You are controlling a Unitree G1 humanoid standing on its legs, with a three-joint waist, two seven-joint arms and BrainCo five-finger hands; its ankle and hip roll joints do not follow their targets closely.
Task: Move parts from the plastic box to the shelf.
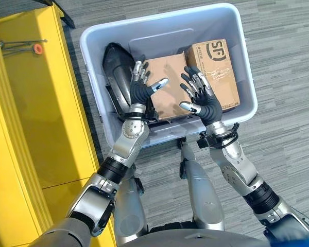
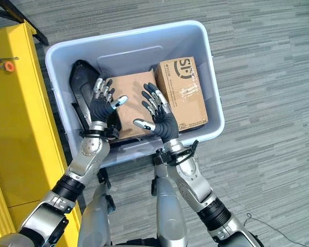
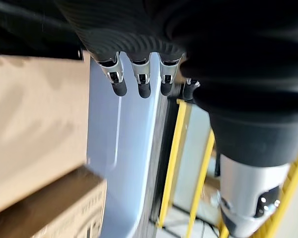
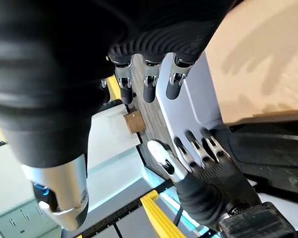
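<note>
Left hand, right hand, over plastic box

Eye views: overhead, facing straight down on plastic box, mid-range, both sharing its whole interior | left wrist view: above box, looking over its wall | right wrist view: likewise, facing left hand.
</note>
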